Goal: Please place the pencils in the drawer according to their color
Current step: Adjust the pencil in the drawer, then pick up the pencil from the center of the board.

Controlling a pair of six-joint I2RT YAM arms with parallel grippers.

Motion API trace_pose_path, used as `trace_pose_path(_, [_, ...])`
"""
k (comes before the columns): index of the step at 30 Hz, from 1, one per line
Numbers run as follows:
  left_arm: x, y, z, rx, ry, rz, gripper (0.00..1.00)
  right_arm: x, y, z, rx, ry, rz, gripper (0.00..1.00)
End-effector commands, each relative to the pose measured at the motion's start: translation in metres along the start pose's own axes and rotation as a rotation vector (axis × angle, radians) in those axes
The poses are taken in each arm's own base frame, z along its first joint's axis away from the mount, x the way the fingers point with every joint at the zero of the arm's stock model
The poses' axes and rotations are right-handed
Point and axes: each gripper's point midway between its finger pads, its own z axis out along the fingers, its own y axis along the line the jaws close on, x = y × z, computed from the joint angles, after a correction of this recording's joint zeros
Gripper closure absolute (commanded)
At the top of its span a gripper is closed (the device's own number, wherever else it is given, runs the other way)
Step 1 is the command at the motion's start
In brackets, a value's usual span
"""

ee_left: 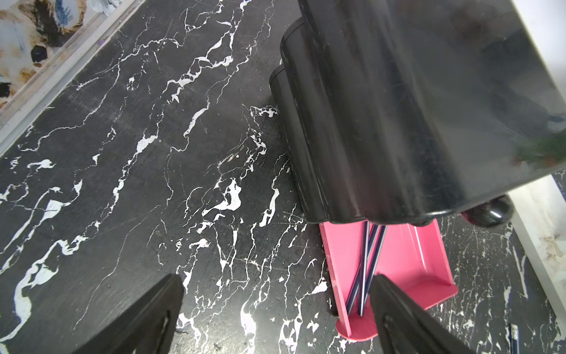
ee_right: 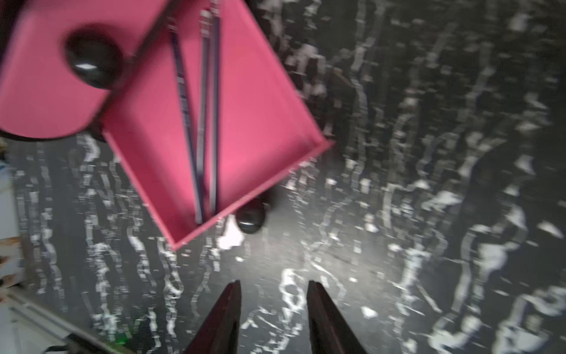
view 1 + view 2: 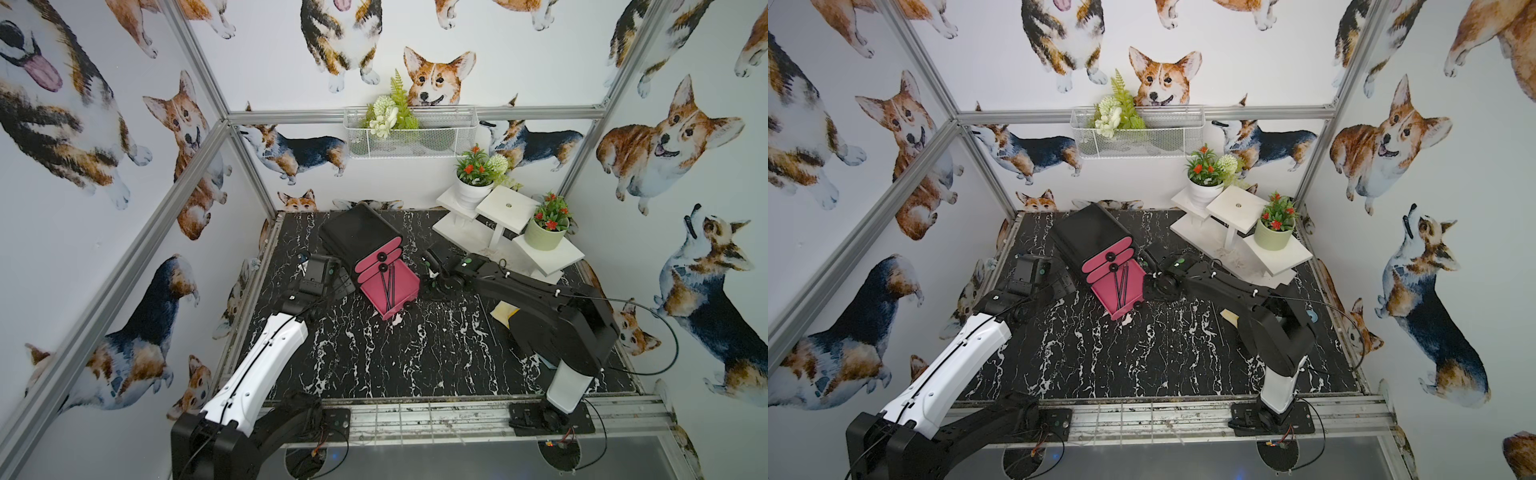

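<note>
The drawer cabinet (image 3: 357, 232) is black with pink fronts and stands at the back middle of the table. Its bottom drawer (image 3: 404, 286) is pulled out, and its pink tray shows in both wrist views (image 1: 413, 260) (image 2: 260, 122). Three dark pencils (image 3: 388, 286) (image 2: 199, 116) lie lengthwise in the tray. A further pencil end (image 1: 514, 334) lies on the table beyond the tray. My left gripper (image 1: 277, 277) hangs open beside the cabinet's left side (image 3: 343, 282). My right gripper (image 2: 274, 283) is open over bare table just right of the tray (image 3: 430, 272), with nothing between its fingers.
A white stepped stand (image 3: 498, 224) with two potted plants fills the back right corner. A cream sheet (image 3: 505, 313) lies under the right arm. A wire basket (image 3: 409, 133) hangs on the back wall. Metal frame rails edge the black marble table (image 3: 415, 353).
</note>
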Motion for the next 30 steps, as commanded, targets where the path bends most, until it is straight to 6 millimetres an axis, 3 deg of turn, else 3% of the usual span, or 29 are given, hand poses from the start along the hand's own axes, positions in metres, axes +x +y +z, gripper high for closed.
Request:
trace_pose_path(1, [-0.006, -0.004, 0.000, 0.014, -0.025, -0.015, 0.00, 0.032, -0.072, -0.004, 0.171, 0.092, 0.003, 0.61])
trace_pose_path(5, [-0.009, -0.003, -0.001, 0.008, -0.032, -0.017, 0.00, 0.056, -0.122, -0.009, 0.248, 0.122, 0.050, 0.60])
trace_pose_path(12, [-0.009, -0.002, 0.001, -0.004, -0.028, -0.016, 0.00, 0.071, -0.158, 0.003, 0.272, 0.178, 0.102, 0.60])
trace_pose_path(16, [-0.008, -0.001, 0.002, -0.006, -0.025, -0.019, 0.00, 0.070, -0.169, 0.010, 0.301, 0.195, 0.099, 0.60])
trace_pose_path(24, [-0.008, -0.001, 0.002, -0.006, -0.023, -0.021, 0.00, 0.065, -0.165, 0.029, 0.259, 0.222, 0.096, 0.69])
trace_pose_path(30, [-0.008, -0.001, 0.002, -0.006, -0.023, -0.021, 0.00, 0.075, -0.162, 0.043, 0.209, 0.271, 0.138, 0.81])
